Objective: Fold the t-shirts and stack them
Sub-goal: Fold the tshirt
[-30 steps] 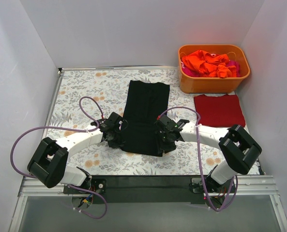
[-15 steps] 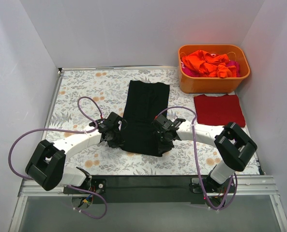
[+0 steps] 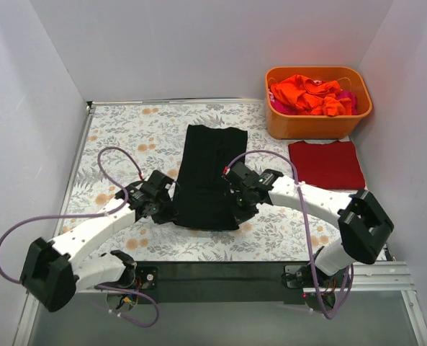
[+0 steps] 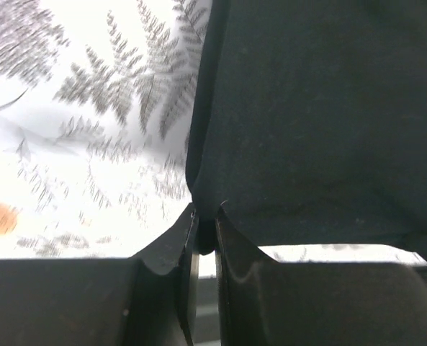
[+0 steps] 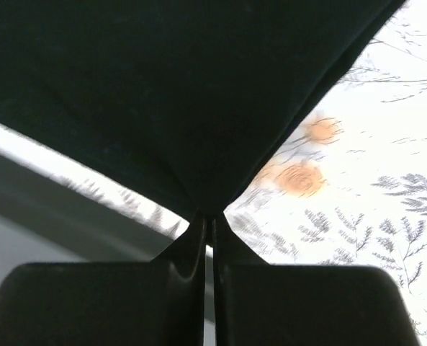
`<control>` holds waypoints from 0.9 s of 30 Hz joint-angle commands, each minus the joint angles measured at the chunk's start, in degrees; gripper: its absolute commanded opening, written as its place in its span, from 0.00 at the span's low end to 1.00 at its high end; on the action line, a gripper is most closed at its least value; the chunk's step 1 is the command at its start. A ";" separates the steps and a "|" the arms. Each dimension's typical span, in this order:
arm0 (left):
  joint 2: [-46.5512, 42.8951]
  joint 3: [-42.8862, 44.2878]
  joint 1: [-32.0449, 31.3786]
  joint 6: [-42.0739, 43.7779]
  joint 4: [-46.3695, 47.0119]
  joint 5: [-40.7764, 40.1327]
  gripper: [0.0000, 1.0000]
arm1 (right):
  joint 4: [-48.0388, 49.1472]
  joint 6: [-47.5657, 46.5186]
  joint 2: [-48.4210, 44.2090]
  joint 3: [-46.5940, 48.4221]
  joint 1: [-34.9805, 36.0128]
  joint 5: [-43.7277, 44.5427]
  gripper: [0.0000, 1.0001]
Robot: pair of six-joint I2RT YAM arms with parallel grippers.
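A black t-shirt (image 3: 207, 175), folded into a long strip, lies in the middle of the floral tablecloth (image 3: 119, 137). My left gripper (image 3: 166, 207) is shut on its near left corner; the left wrist view shows the black cloth (image 4: 321, 108) pinched between the fingers. My right gripper (image 3: 236, 209) is shut on its near right corner, the cloth (image 5: 163, 86) stretched taut from the fingertips. The near end is lifted. A folded dark red t-shirt (image 3: 326, 163) lies at the right. Orange and pink t-shirts (image 3: 307, 95) fill the tub.
The rigid orange plastic tub (image 3: 315, 124) stands at the back right, just behind the red shirt. White walls close in the left, back and right sides. A black rail (image 3: 213, 277) runs along the near table edge.
Both grippers have lifted the near end of the black shirt; the whole strip has shifted a little left. The left arm has stretched out further.
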 commanded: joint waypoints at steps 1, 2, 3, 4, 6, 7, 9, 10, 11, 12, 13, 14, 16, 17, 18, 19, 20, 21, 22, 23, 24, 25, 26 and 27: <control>-9.90 0.87 0.02 -1.06 -9.48 -0.61 0.00 | -8.02 -4.74 -4.02 3.35 1.62 -8.22 0.01; -12.01 0.87 -0.07 -1.24 -12.10 -0.17 0.00 | -8.64 -4.75 -4.81 3.17 2.15 -10.10 0.01; -13.68 1.04 -0.07 -1.41 -13.43 0.45 0.00 | -9.34 -4.75 -5.17 3.17 2.85 -11.25 0.01; -17.00 1.65 -0.15 -1.85 -14.67 1.76 0.00 | -11.70 -4.57 -5.52 3.70 4.68 -12.65 0.01; -19.57 2.45 -0.15 -2.29 -18.10 3.35 0.00 | -13.65 -4.05 -6.75 4.49 6.28 -13.63 0.01; -20.80 2.80 -0.15 -2.55 -18.98 5.96 0.00 | -14.87 -3.52 -7.36 4.84 7.50 -14.85 0.01; -22.92 4.20 -0.07 -3.17 -21.61 7.57 0.00 | -15.94 -2.64 -8.94 6.42 8.21 -16.09 0.01; -23.45 4.73 -0.15 -3.43 -22.41 8.27 0.00 | -16.55 -2.29 -9.47 7.21 8.39 -16.62 0.01; -24.24 6.39 -0.07 -4.13 -24.15 8.62 0.00 | -18.21 -1.85 -10.35 8.96 8.39 -16.71 0.01; -24.68 7.45 -0.07 -4.57 -25.13 8.10 0.00 | -19.01 -1.76 -10.53 10.19 8.39 -16.54 0.01; -25.03 8.77 -0.07 -5.28 -26.01 7.14 0.00 | -20.06 -1.67 -10.79 11.42 8.39 -15.49 0.01; -25.38 10.08 -0.07 -5.72 -27.32 5.22 0.00 | -21.90 -1.93 -10.79 12.65 8.39 -14.70 0.01; -25.48 13.51 -0.07 -6.25 -27.86 2.67 0.00 | -23.93 -2.63 -10.36 17.13 7.96 -12.16 0.01; -25.04 14.39 -0.07 -6.25 -27.78 1.35 0.00 | -24.72 -3.07 -9.75 18.71 7.52 -11.36 0.01; -23.47 15.88 -0.07 -5.81 -27.34 -0.49 0.00 | -25.60 -3.95 -9.48 20.82 7.17 -10.83 0.01; -22.67 16.33 -0.07 -5.64 -26.73 -1.64 0.00 | -25.87 -4.56 -9.21 21.80 5.86 -10.04 0.01; -21.79 16.77 -0.15 -5.29 -24.72 -2.61 0.00 | -26.05 -5.09 -8.52 22.41 4.97 -9.94 0.01; -20.65 17.56 -0.07 -5.20 -23.57 -5.15 0.00 | -26.31 -6.32 -8.25 23.03 4.09 -9.68 0.01; -18.90 17.83 -0.07 -5.19 -22.42 -6.48 0.00 | -26.49 -7.11 -7.90 24.08 2.35 -9.59 0.01; -17.93 18.01 -0.07 -5.19 -19.98 -7.88 0.00 | -26.40 -7.73 -7.37 24.44 1.20 -9.59 0.01; -17.05 18.09 -0.07 -5.11 -18.82 -10.25 0.00 | -26.31 -9.30 -7.11 24.70 0.23 -9.59 0.01; -15.30 18.18 -0.07 -4.93 -16.29 -11.14 0.00 | -26.31 -10.01 -6.75 24.71 -1.70 -9.76 0.01; -14.41 18.01 -0.07 -4.76 -15.13 -11.93 0.00 | -26.23 -10.72 -6.06 24.62 -2.59 -9.94 0.01; -13.53 18.01 -0.07 -4.49 -13.90 -12.46 0.00 | -26.23 -11.42 -5.70 24.62 -3.38 -10.12 0.01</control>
